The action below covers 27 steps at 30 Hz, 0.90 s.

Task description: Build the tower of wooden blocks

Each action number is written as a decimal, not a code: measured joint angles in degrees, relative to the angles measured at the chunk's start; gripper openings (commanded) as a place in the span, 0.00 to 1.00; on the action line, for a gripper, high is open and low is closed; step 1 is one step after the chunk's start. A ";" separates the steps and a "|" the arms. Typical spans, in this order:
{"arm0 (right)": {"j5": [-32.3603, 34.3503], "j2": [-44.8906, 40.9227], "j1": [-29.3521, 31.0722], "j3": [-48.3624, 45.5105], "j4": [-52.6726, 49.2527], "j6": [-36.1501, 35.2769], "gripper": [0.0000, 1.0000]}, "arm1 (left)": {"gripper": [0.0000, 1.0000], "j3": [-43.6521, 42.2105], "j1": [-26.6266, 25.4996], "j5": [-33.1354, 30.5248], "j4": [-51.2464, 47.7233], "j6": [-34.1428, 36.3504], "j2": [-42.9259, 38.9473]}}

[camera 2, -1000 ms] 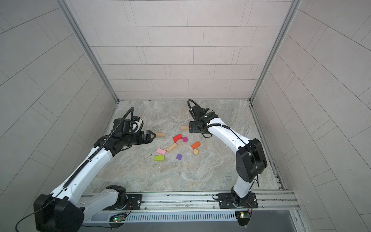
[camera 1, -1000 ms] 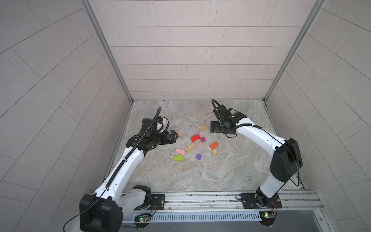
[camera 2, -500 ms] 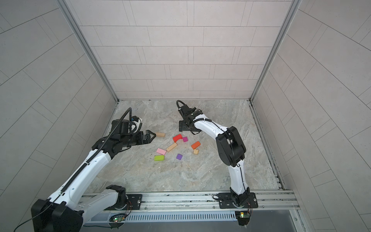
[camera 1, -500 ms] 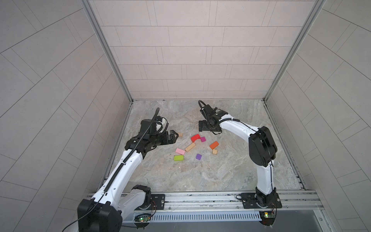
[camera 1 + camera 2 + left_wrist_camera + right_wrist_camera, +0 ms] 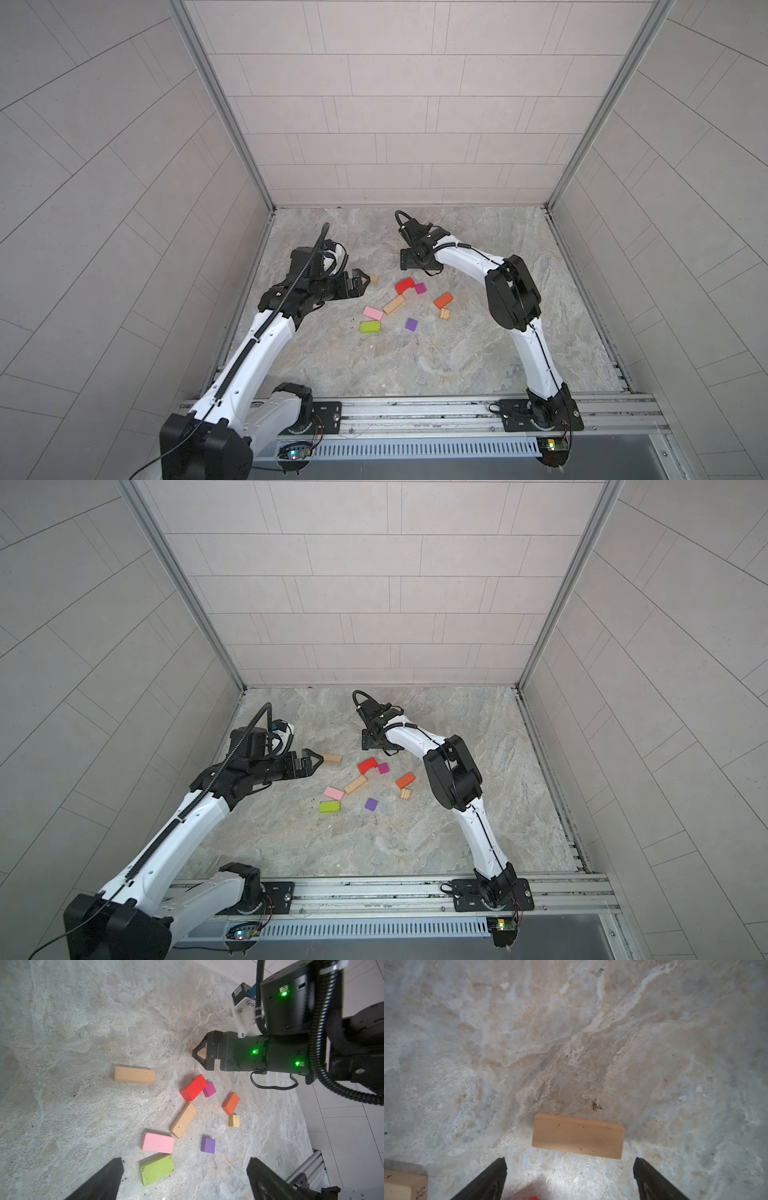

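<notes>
Right gripper (image 5: 570, 1167) hangs low over the floor (image 5: 571, 1032) with its jaws spread wide and nothing between them; a tan bar (image 5: 578, 1136) lies flat just ahead of the fingertips (image 5: 492, 1180), on the far side of the red arch (image 5: 405, 286), close to it but apart. Left gripper (image 5: 313, 760), equally wide and empty, hovers to the arch's left, its tips just beside a second tan bar (image 5: 332, 758). Touching the arch's right end is a magenta cube (image 5: 420, 288). On the arch's near side, loose on the floor, lie a third tan bar (image 5: 394, 304), a pink block (image 5: 372, 313), a green block (image 5: 370, 327), a purple cube (image 5: 411, 324), an orange block (image 5: 443, 300) and a small tan stub (image 5: 444, 313). No block rests on another, so the tower appears not yet begun: every piece is left to place. The right arm looks set to take its bar, likely as the base; after that, the coloured pieces would need stacking, one by one.
</notes>
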 measured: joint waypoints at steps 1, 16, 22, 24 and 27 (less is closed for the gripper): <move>0.59 0.68 0.00 0.72 -0.33 0.28 0.96 | 1.00 0.00 0.00 0.11 0.02 -0.02 -0.07; 2.54 4.52 -0.07 3.04 -1.42 2.62 0.79 | 1.00 -0.22 0.00 1.53 0.13 -0.48 -0.09; 2.73 4.52 -0.46 3.08 -1.36 2.49 0.54 | 1.00 -0.35 0.00 1.68 0.48 -0.87 -0.09; 2.82 4.52 -0.66 3.08 -1.40 2.12 0.53 | 1.00 -0.35 0.00 1.73 0.46 -0.87 -0.09; 3.17 4.11 -0.90 2.54 -1.25 1.09 0.53 | 1.00 -0.35 0.00 1.73 0.46 -0.90 -0.09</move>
